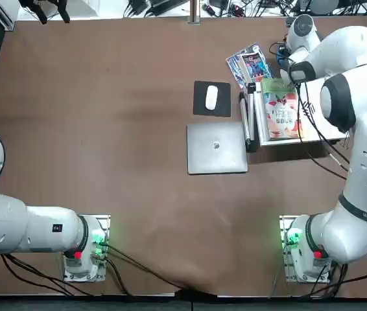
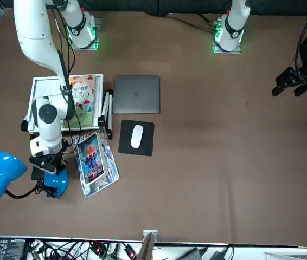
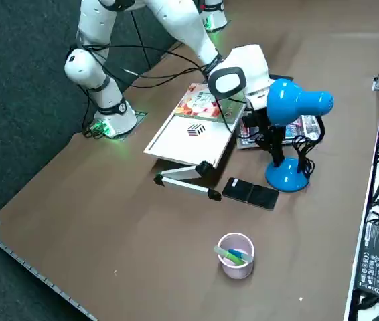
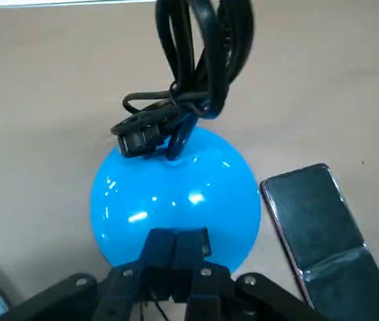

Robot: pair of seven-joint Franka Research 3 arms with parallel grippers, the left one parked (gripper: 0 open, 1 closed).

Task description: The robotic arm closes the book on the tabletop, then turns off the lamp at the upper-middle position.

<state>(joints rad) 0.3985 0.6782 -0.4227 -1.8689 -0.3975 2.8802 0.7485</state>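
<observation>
The robotic arm (image 2: 39,49) reaches across the brown table (image 1: 106,110) to the far right corner. Its right gripper (image 4: 174,257) hangs low over the round blue base of the lamp (image 3: 287,175). In the wrist view the two black fingers (image 4: 159,254) are pressed side by side with no gap, so the jaws are together. They sit right at the edge of the blue base, and I cannot tell if they touch it.

The lamp's thin black neck bends up from the base to a big blue head (image 3: 296,101). A bundle of black cord (image 4: 203,53) is looped around the neck.

The book (image 1: 281,113) lies closed just beside the arm. Its cover faces up, green at the top with red art. It rests on a white stand (image 3: 193,137) that tilts up from the table.

A shiny magazine (image 2: 94,160) lies next to the lamp base, with one corner near the book. A dark phone (image 3: 251,194) lies flat on the table just beside the lamp base. A grey laptop (image 1: 216,148) sits shut near the middle of the table. A white mouse (image 1: 211,97) rests on a black pad (image 1: 199,89) just behind it. A pinkish cup (image 3: 235,255) with pens in it stands apart from the lamp, near the table's edge.
</observation>
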